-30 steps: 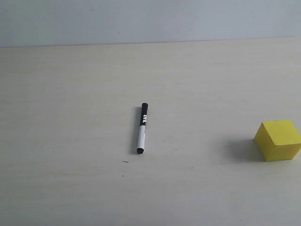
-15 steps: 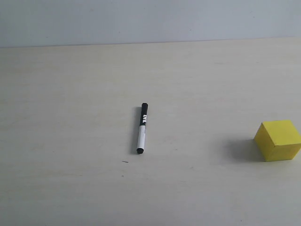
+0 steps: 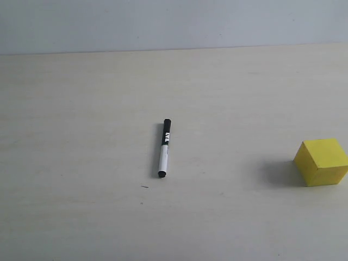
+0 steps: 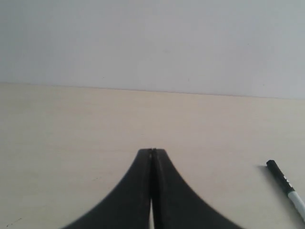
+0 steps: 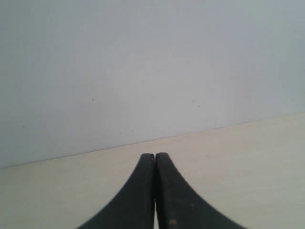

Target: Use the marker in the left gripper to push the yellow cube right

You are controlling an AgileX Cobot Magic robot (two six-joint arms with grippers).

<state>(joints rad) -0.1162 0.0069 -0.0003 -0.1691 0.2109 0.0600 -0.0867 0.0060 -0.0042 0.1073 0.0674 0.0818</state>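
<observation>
The marker (image 3: pixel 164 148) lies flat near the middle of the pale table, black half toward the back, white half toward the front. Its black end also shows in the left wrist view as the marker (image 4: pixel 286 187), off to one side of my left gripper (image 4: pixel 152 150), which is shut with nothing between its fingers. The yellow cube (image 3: pixel 322 161) rests on the table at the far right of the exterior view, well apart from the marker. My right gripper (image 5: pixel 155 154) is shut and empty, over bare table. Neither arm appears in the exterior view.
The pale wooden table (image 3: pixel 81 109) runs back to a light grey wall (image 3: pixel 163 22). A tiny dark speck (image 3: pixel 144 187) lies just in front of the marker's white end.
</observation>
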